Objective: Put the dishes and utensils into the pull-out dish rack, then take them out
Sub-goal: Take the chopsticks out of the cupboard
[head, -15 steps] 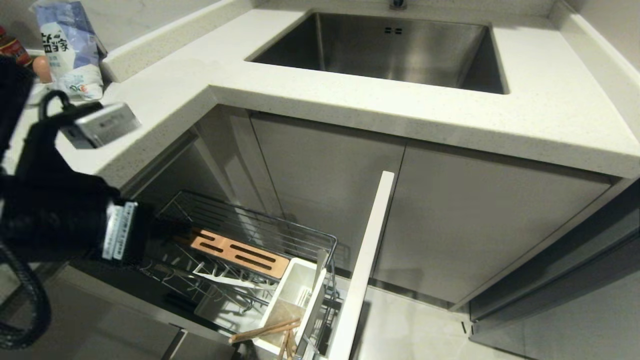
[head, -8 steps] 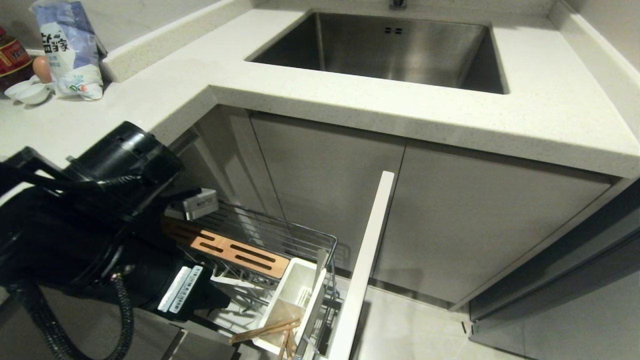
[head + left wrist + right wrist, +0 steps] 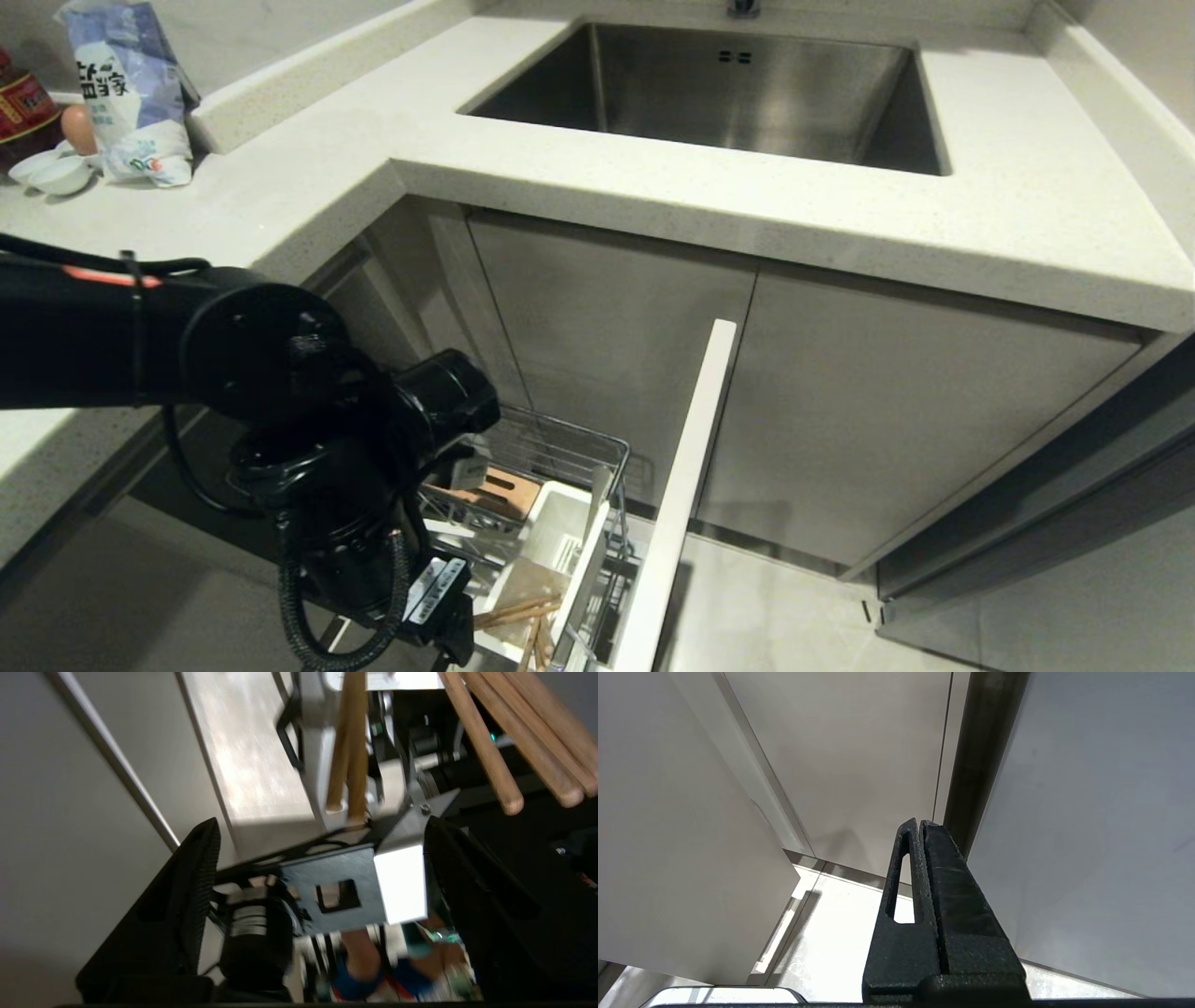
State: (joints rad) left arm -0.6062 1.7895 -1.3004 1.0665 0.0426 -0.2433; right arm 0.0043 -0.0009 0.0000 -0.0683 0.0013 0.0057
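The pull-out dish rack [image 3: 597, 448] stands open below the counter, with its white panel front [image 3: 686, 467], white utensil caddy [image 3: 560, 532] and slotted wooden strip [image 3: 499, 487]. Light-wood chopsticks [image 3: 512, 611] lean out of the caddy's near end. My left arm [image 3: 317, 439] reaches down over the rack and hides most of its prongs. In the left wrist view my left gripper [image 3: 322, 826] is open and empty, with chopsticks [image 3: 348, 742] just beyond its fingertips. The dishes are out of view. My right gripper [image 3: 920, 823] is shut and parked facing cupboard fronts and floor.
A steel sink [image 3: 728, 93] is set into the pale countertop [image 3: 1027, 205] above the rack. At the far left stand a blue-and-white bag [image 3: 131, 93], small white saucers [image 3: 51, 173] and a bottle [image 3: 23, 103]. Grey cabinet doors [image 3: 887, 411] lie to the right.
My left arm has swung down and to the right, from beside the counter edge to over the rack's near end, and now covers most of the wooden strip. The rack and chopsticks stayed put.
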